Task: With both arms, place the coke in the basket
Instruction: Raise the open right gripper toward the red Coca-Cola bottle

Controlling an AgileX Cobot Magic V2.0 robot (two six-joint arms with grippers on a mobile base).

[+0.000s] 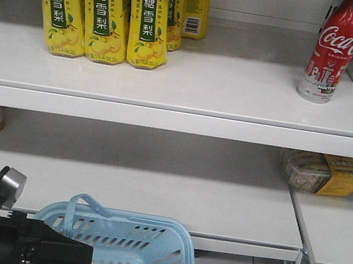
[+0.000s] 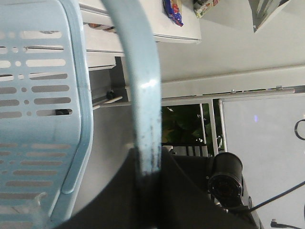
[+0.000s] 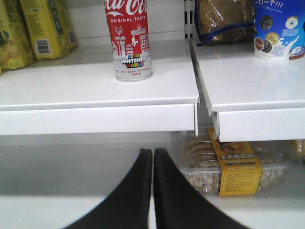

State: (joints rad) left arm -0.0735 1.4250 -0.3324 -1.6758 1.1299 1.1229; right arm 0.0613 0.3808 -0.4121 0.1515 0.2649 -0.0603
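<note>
Shelf (image 1: 204, 83), left claw (image 2: 148, 191) clasps basket (image 2: 76, 95) (right (image 3: 153, 155) closed)

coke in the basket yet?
No, the Coca-Cola can stands upright on the upper shelf, well above the basket.

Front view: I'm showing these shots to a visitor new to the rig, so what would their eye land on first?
Most likely the red coke, standing alone at the right of the upper shelf, opposite a row of bright yellow cartons at its left. Next, the light blue basket at the bottom edge, its handle clamped in the left hand.
</note>
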